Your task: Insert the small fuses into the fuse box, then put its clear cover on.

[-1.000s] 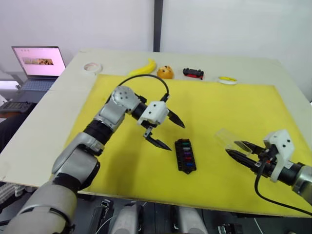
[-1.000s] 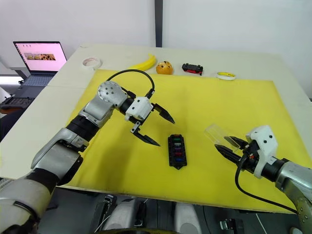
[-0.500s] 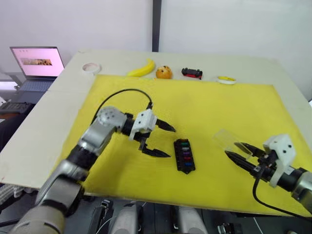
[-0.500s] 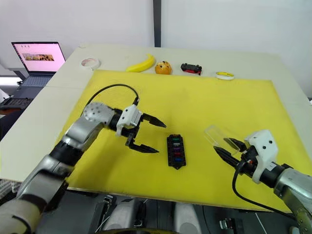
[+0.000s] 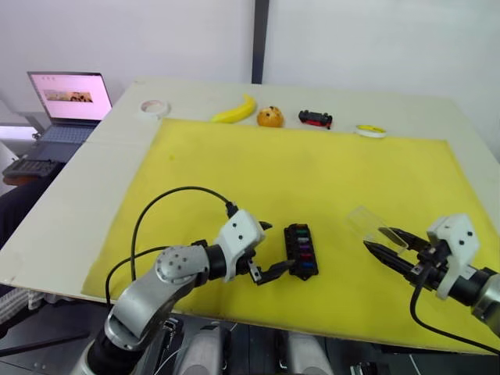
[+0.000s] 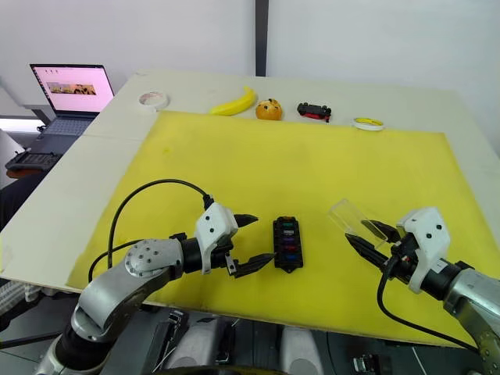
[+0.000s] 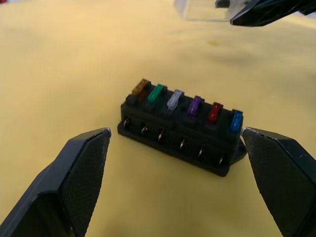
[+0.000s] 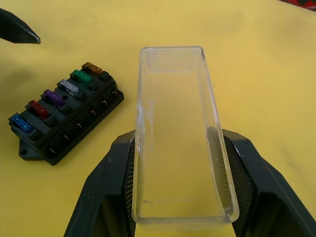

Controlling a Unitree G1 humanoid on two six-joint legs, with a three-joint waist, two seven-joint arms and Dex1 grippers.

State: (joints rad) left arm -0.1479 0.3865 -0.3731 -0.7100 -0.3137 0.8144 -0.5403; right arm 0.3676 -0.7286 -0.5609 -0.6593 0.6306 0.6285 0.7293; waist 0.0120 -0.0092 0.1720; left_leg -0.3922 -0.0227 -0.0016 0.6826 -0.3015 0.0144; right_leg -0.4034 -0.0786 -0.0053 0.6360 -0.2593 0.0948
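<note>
Now the fuse box (image 5: 300,250) is lying at lower centre with the small fuses (image 7: 186,102) inside; the left pincer (image 5: 272,248) is gaping beside it, empty, while the right pincer (image 8: 180,163) is clamping the clear cover (image 8: 178,126).

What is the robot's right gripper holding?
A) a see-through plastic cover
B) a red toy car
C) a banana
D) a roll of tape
A: the right gripper has its two black fingers pressed against the sides of the clear cover, while the fuse box with its coloured small fuses sits apart on the yellow mat.
</note>
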